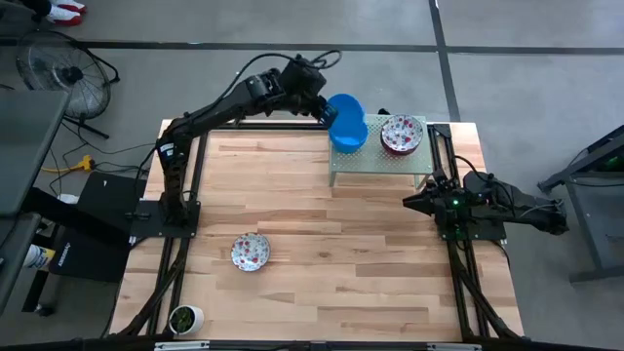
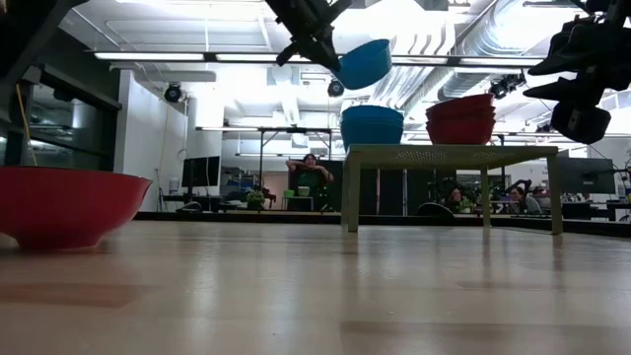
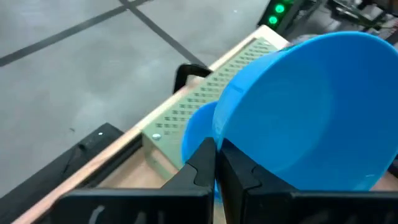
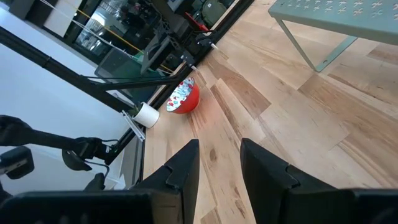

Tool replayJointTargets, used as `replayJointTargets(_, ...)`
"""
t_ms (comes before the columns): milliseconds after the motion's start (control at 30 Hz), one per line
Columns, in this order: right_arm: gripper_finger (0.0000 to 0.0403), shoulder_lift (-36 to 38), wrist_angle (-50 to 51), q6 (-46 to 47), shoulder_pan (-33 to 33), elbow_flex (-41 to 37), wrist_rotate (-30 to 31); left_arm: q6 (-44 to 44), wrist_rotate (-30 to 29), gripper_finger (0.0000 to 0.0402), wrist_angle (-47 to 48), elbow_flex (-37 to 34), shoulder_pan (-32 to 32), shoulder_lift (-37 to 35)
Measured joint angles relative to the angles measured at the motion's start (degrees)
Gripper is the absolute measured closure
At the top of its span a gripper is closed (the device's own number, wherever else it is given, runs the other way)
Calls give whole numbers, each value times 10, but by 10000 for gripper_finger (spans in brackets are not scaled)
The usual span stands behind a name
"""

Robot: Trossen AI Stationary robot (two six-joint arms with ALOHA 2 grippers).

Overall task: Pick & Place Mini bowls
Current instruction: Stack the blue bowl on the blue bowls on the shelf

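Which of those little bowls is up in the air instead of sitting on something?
The tilted blue bowl, pinched by its rim in the left arm's fingers above the blue stack on the green stand. Every other bowl rests on the stand or table.

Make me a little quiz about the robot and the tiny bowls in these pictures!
1. True or false: the left claw is pinching the rim of a plain bright blue round mini bowl, held above the stack of blue bowls on the pale green perforated metal stand.
2. Which bowl sits alone on the wooden table? A) blue B) white floral with red outside C) green
3. Fill in: the right claw holds ____.

Key: 1 true; 2 B; 3 nothing, its fingers are apart.
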State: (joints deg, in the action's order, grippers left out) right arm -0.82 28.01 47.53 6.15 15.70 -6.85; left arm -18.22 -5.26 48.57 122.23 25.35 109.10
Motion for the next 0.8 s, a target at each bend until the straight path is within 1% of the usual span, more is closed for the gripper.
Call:
replayJointTargets(133, 298, 0, 0, 0, 0, 0, 0, 0, 5, 401, -24, 2, 10, 14)
replayJointTargets(233, 298, 0, 0, 0, 0, 0, 0, 0, 33, 401, -16, -1, 18, 32)
replayJointTargets(300, 298, 0, 0, 0, 0, 0, 0, -1, 45, 401, -29, -1, 18, 43)
replayJointTargets(467, 298, 0, 0, 0, 0, 0, 0, -2, 44, 401, -29, 0, 20, 54)
replayJointTargets(633, 298, 0, 0, 0, 0, 0, 0, -2, 29, 401, -30, 0, 20, 54)
replayJointTargets(800, 298, 0, 0, 0, 0, 0, 0, -2, 32, 397, -30, 0, 20, 54)
